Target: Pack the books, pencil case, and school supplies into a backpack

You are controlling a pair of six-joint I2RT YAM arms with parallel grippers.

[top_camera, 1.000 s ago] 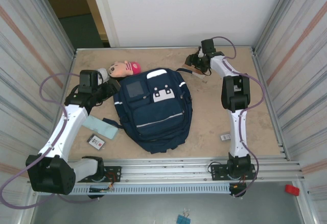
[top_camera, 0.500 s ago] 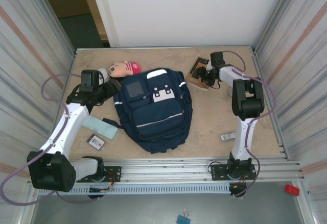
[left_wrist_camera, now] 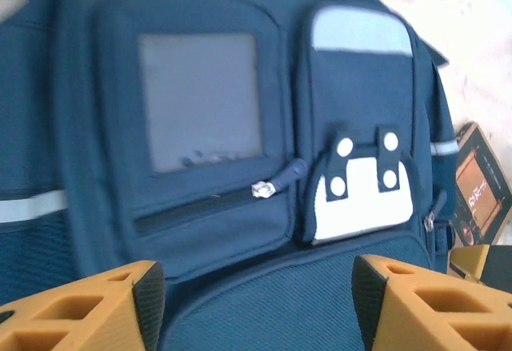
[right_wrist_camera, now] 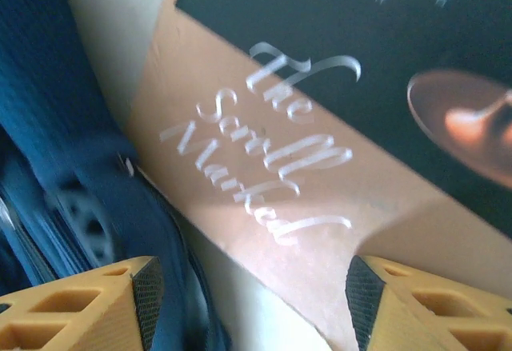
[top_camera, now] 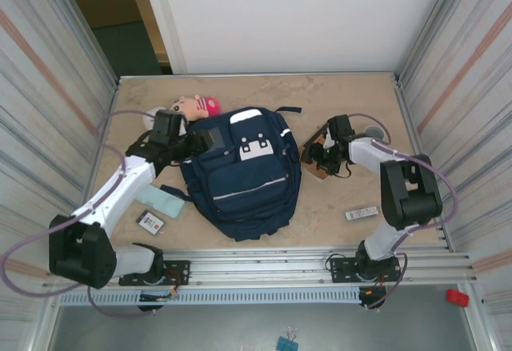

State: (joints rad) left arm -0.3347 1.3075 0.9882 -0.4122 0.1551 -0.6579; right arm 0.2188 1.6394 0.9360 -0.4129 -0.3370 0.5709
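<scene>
The navy backpack [top_camera: 244, 179] lies flat mid-table, front pockets up. My left gripper [top_camera: 194, 145] hovers open over its upper left; in the left wrist view the open left gripper [left_wrist_camera: 256, 303] has only the backpack's fabric [left_wrist_camera: 216, 127] between its fingers. The brown book [top_camera: 312, 164] lies just right of the backpack, under my open right gripper [top_camera: 324, 153]. In the right wrist view the book's tan panel [right_wrist_camera: 336, 167] lies below the right gripper [right_wrist_camera: 252, 303], the backpack [right_wrist_camera: 48, 127] on the left. The pink plush pencil case [top_camera: 198, 107] lies behind the backpack.
A teal pad [top_camera: 160, 201] and a black-and-white card pack [top_camera: 150, 221] lie left of the backpack, under the left arm. A white-and-black bar [top_camera: 362, 213] lies near the right arm's base. A grey cup [top_camera: 372, 133] stands behind the right gripper. Metal walls close both sides.
The right gripper swung from the far back toward the near side, and the book now lies closer, beside the backpack. The left gripper moved right onto the backpack's upper left.
</scene>
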